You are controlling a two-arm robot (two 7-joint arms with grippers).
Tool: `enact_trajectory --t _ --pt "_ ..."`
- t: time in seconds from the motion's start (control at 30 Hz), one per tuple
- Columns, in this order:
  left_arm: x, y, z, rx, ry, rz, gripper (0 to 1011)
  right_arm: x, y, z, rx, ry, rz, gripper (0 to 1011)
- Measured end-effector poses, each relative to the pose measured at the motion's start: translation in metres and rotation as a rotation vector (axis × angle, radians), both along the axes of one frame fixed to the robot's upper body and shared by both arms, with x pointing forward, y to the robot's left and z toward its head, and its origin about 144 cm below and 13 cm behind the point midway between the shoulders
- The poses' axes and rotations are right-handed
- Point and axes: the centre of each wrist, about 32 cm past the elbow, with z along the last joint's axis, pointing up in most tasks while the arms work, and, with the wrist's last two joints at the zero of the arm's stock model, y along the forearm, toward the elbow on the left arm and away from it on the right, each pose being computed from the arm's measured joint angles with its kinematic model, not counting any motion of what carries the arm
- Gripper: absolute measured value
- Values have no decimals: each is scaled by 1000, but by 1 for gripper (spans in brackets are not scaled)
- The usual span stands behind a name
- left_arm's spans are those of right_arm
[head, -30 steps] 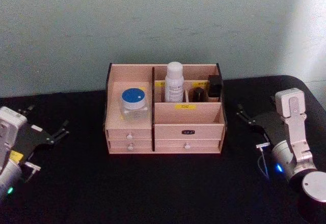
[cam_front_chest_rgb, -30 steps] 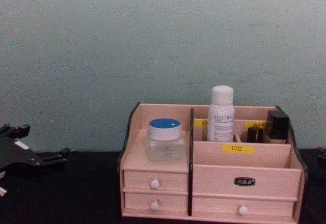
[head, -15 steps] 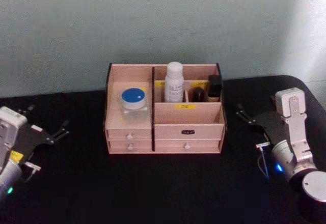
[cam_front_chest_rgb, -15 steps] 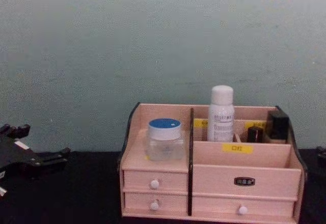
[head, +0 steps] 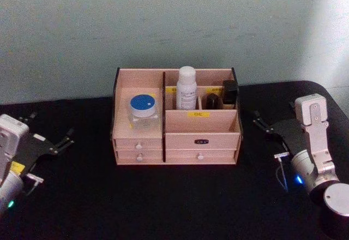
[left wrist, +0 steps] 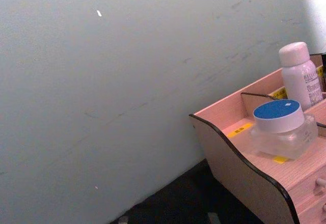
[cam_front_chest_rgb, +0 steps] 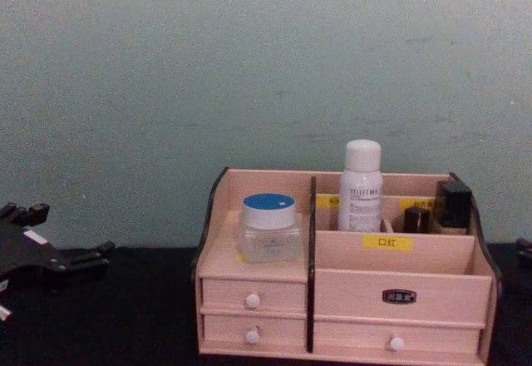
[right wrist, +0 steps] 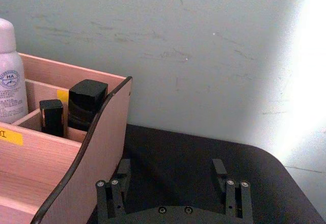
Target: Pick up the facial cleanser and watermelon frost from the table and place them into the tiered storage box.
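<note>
The tiered storage box [head: 202, 121] [cam_front_chest_rgb: 399, 254] stands at mid-table, pale wood with dark trim. The facial cleanser [head: 144, 109] [cam_front_chest_rgb: 269, 226] [left wrist: 281, 127], a clear jar with a blue lid, rests on the box's left tier. The watermelon frost [head: 186, 88] [cam_front_chest_rgb: 361, 185] [left wrist: 300, 74] [right wrist: 10, 71], a white bottle, stands upright in a rear compartment. My left gripper [head: 52, 125] [cam_front_chest_rgb: 73, 229] hovers open and empty above the table, far left of the box. My right gripper [head: 272, 115] [right wrist: 173, 175] hovers open and empty to the right of the box.
Two dark small containers [head: 223, 94] [right wrist: 76, 107] [cam_front_chest_rgb: 440, 206] occupy the box's right rear compartments. The black table [head: 174, 202] has free room in front of the box and on both sides. A pale green wall [head: 174, 22] rises just behind.
</note>
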Motion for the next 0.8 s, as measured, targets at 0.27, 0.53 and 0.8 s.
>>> enact_trajectory --t 0.27,0.53,0.8 --pt "0 0 0 0 0 0 1001 0 0 0 0 0 0 1002" --pt "0 0 0 0 0 0 1001 0 0 0 0 0 0 1002" --pt "0 0 0 0 0 0 1001 0 0 0 0 0 0 1002"
